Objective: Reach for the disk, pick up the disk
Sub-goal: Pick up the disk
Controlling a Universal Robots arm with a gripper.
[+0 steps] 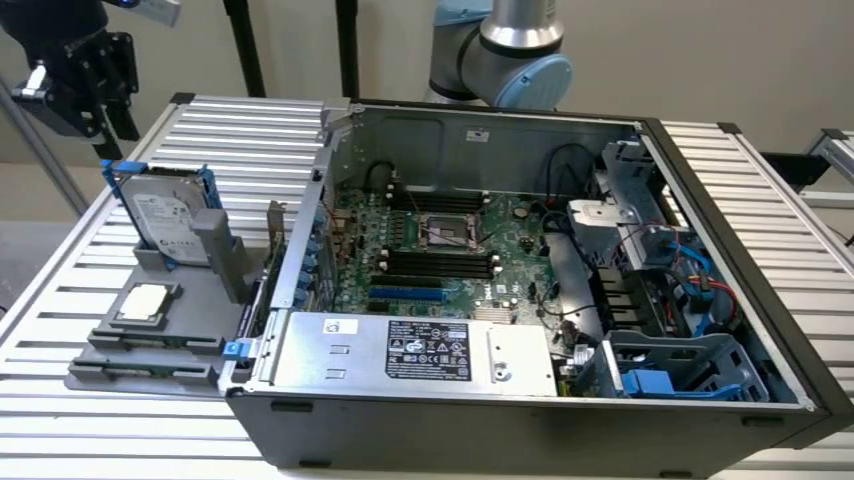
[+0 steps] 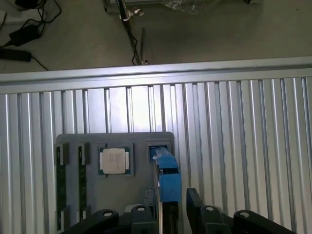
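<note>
Ribbed metal table point(image 1: 747, 200) holds an open computer case point(image 1: 534, 432) beside the upright disk point(image 1: 167, 215), jaws apart overhead

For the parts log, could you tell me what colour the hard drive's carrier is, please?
Bright blue carrier framing the silver-grey hard drive; clearest in the exterior view.

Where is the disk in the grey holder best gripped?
Its upper edge, from straight above. The disk stands upright in the grey holder, lower part sunk in the slot, leaving both flat faces free near the top for a pinch.
</note>
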